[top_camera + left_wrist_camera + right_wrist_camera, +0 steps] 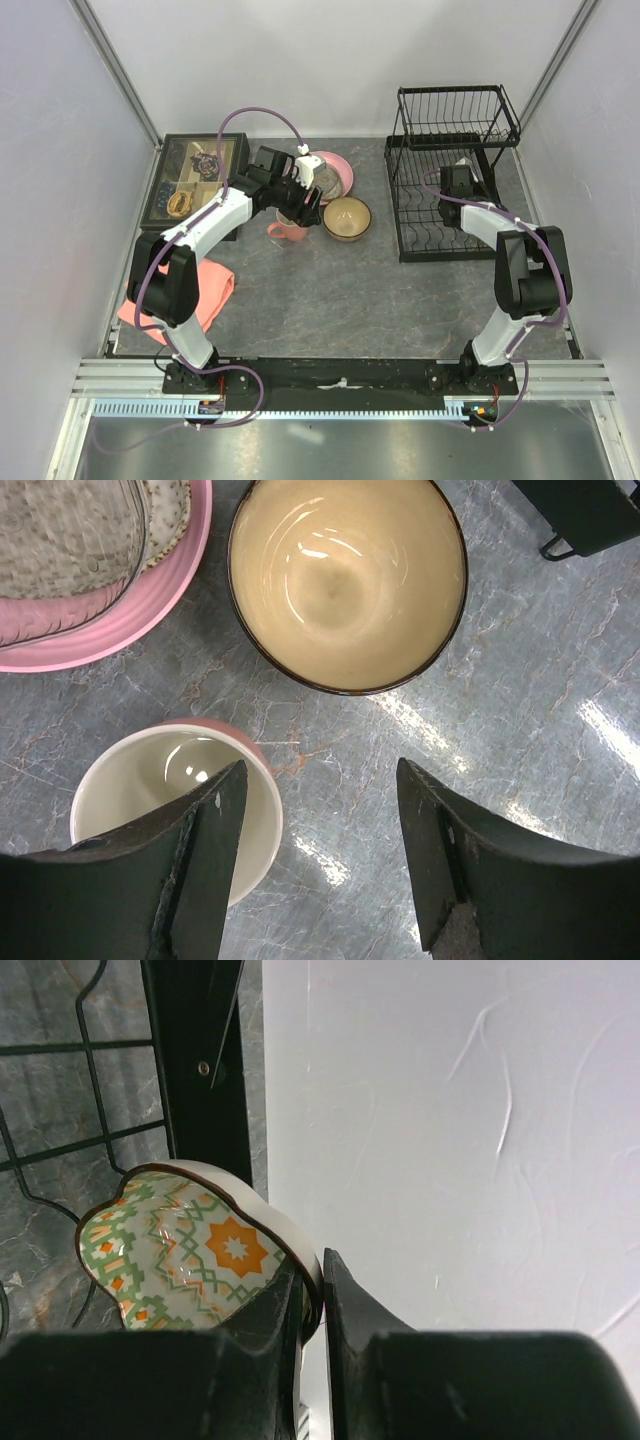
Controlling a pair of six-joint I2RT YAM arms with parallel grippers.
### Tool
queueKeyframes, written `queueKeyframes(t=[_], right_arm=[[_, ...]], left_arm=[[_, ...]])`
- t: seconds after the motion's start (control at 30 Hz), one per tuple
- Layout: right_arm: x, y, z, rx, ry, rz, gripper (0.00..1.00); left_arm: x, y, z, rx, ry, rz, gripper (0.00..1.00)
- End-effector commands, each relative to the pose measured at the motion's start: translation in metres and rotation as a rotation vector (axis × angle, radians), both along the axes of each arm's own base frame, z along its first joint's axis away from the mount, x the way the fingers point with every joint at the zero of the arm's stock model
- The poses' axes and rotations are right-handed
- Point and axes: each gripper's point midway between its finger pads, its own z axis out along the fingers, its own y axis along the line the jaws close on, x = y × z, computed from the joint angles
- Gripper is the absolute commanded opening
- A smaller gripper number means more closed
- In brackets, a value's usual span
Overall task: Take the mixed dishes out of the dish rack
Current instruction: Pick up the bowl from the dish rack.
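Observation:
The black wire dish rack (455,200) stands at the right. My right gripper (462,172) is inside it, shut on the rim of a small scalloped dish (180,1250) with a green and orange pattern inside, beside the rack's wires (195,1060). My left gripper (305,205) is open and empty above the salmon-pink mug (288,230); in the left wrist view one finger overlaps the mug (150,780). The brown-rimmed cream bowl (345,580) sits next to it (347,218). The speckled grey plate (60,540) lies on the pink plate (130,620).
A dark tray of small items (195,180) sits at the back left. A salmon-pink cloth (212,298) lies near the left arm's base. White walls close in at the sides and back. A rack foot (590,520) shows beyond the bowl.

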Motion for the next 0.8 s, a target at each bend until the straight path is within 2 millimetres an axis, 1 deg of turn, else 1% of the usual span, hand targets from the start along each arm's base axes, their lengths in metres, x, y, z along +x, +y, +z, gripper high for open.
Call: queueKeyframes(t=[0.0,0.13,0.27,0.47,0.53,0.67,0.77], right_arm=[[0.007,0.003,0.045,-0.042,-0.105,-0.016,0.00],[0.009,0.004,0.049,-0.044,-0.112,-0.013,0.00],[0.010,0.007,0.058,-0.054,-0.125,-0.008,0.00],[0.010,0.014,0.081,-0.040,-0.175,0.010,0.00],[0.009,0.016,0.089,-0.016,-0.199,0.021,0.00],[0.008,0.027,0.098,0.060,-0.219,0.057,0.00],[0.003,0.035,0.101,0.100,-0.230,0.085,0.00]], left_arm=[[0.004,-0.003,0.013,-0.031,-0.053,-0.033,0.68],[0.005,-0.001,0.014,-0.031,-0.055,-0.029,0.68],[0.006,-0.001,0.016,-0.033,-0.058,-0.027,0.68],[0.005,-0.001,0.017,-0.039,-0.058,-0.026,0.68],[0.005,-0.002,0.021,-0.051,-0.059,-0.029,0.68],[0.000,-0.006,0.029,-0.079,-0.061,-0.046,0.68],[-0.003,-0.009,0.041,-0.110,-0.067,-0.056,0.68]])
